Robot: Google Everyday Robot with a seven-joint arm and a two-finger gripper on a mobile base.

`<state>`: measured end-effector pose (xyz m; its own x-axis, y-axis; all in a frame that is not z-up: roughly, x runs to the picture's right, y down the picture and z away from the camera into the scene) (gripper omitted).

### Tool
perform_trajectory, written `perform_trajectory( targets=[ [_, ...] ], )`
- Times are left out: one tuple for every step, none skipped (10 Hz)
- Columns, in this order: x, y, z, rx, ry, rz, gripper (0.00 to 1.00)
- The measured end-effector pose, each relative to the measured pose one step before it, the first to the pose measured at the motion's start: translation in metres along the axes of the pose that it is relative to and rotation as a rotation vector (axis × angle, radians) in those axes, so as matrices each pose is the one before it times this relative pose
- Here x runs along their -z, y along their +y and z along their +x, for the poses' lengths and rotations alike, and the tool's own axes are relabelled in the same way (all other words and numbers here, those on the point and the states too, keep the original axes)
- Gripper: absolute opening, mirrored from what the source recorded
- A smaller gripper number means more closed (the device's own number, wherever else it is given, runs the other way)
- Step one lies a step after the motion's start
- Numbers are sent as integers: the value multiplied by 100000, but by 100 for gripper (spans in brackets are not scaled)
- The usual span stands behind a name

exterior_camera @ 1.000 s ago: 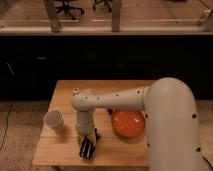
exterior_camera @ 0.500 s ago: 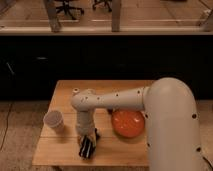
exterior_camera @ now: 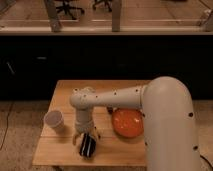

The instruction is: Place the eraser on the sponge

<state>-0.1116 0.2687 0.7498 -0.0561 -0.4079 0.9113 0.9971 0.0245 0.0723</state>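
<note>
- Reaching in from the right of the scene, the white arm (exterior_camera: 120, 97) runs leftward over the wooden table (exterior_camera: 55, 152) in a nearly level line.
- Its large upper segment fills the near right corner, and the slimmer forearm ends in a rounded elbow joint over the middle of the table.
- From that joint the wrist turns straight down, so the gripper (exterior_camera: 86, 141) points at the tabletop near the near edge, left of centre.
- The eraser (exterior_camera: 88, 147), black with pale stripes, sits tilted at the gripper's tip, directly under the wrist and close to the table's near edge.
- Gripper state: open, not clamped on the eraser but only standing over it.
- A white paper cup (exterior_camera: 53, 120) stands upright to the left of the gripper, apart from it.
- An orange bowl (exterior_camera: 128, 123) rests to the right of the gripper, partly overlapped by the arm.
</note>
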Motion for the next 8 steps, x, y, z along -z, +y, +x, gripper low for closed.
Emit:
perform_trajectory(
  targets=[
    [130,167,84,-336,-62,-160,80],
    [128,63,73,-192,96,-216,80],
    [198,-8,92,-142,331,-23,80],
    [271,143,101,-524,586,95,80],
    [422,240,182,-880,858,441,80],
    [416,231,219,-884,700,304,80],
    [346,78,94,-405,391,246,80],
    [419,64,79,-466,319,322,80]
  ],
)
